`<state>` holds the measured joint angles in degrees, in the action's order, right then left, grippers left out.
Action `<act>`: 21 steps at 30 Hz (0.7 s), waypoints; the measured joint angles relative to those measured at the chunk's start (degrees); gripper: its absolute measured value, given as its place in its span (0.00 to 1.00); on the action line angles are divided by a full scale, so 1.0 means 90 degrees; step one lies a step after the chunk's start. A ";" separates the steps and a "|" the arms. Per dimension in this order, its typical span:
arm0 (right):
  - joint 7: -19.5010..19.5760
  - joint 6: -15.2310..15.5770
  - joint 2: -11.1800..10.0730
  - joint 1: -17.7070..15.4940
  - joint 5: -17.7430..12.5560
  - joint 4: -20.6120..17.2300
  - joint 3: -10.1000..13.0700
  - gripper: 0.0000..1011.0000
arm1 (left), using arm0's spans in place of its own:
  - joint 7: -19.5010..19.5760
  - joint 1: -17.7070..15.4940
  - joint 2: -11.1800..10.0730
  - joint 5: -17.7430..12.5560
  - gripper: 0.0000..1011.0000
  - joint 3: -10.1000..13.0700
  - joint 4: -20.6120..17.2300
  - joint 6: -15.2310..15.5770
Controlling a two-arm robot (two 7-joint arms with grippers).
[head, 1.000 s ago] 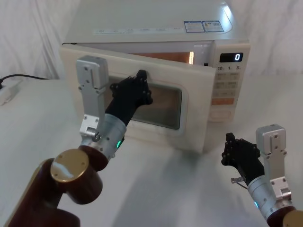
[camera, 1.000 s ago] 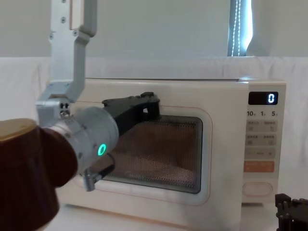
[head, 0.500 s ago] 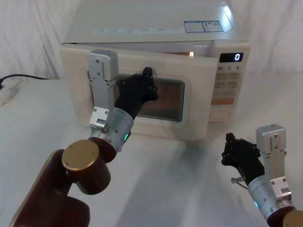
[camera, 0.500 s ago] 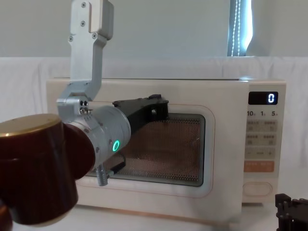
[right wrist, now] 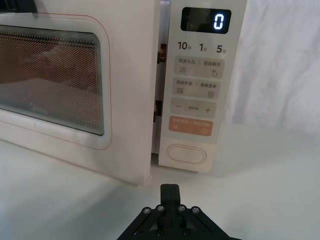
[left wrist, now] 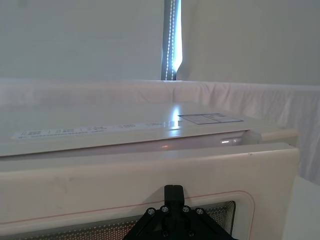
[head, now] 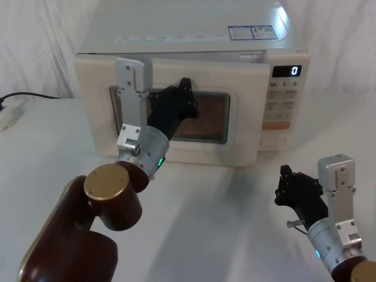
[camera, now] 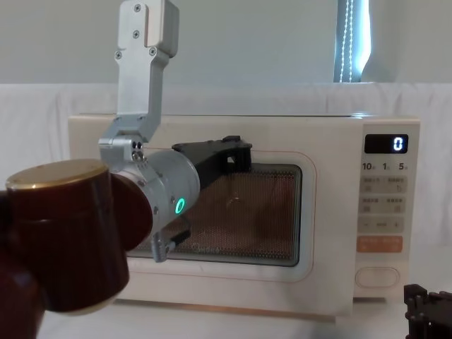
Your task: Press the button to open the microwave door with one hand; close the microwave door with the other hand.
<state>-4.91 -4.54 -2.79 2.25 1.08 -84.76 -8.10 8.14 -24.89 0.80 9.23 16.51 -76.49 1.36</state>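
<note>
Nearest, two black grippers show: the right gripper [head: 294, 191] hangs low over the white table [head: 223, 235], well in front of the control panel and touching nothing, and whether its fingers are parted cannot be told. Farther in, the left gripper [head: 179, 103] is stretched out against the one microwave door [head: 241, 126], its tip at the upper edge of the dark glass window [camera: 268, 212]; its finger spread cannot be told either. One microwave [head: 194, 35] stands on the table, and its door is almost shut: the right wrist view shows a narrow dark gap between the door's free edge and the panel. On that panel sit one black display [right wrist: 206, 20] reading 0, one orange key [right wrist: 192, 125] and, lowest, the one oval button [right wrist: 186, 154], which lies just beyond the right gripper and well apart from the left. White cloth covers the table, a white curtain [head: 35, 35] hangs behind, and a black cable [head: 23, 96] runs off at the far left.
</note>
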 joint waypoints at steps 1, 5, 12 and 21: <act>0.0000 0.0000 0.0000 0.0000 0.0000 0.0000 0.0000 0.00 | 0.0000 -0.0013 0.0008 -0.0007 0.00 0.0002 0.0014 -0.0004; 0.0000 0.0000 0.0000 0.0000 0.0000 0.0000 0.0000 0.00 | -0.0007 -0.0087 0.0056 -0.0040 0.00 0.0007 0.0103 -0.0014; 0.0000 0.0000 0.0000 0.0000 0.0000 0.0000 0.0000 0.00 | -0.0075 -0.0168 0.0150 -0.0061 0.00 -0.0033 0.0249 -0.0005; 0.0000 0.0000 0.0000 0.0000 0.0000 0.0000 0.0000 0.00 | -0.0120 -0.0205 0.0190 -0.0119 0.00 -0.0075 0.0315 0.0000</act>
<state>-4.91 -4.54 -2.78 2.24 1.08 -84.76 -8.10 7.06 -26.73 2.51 8.16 15.83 -73.65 1.35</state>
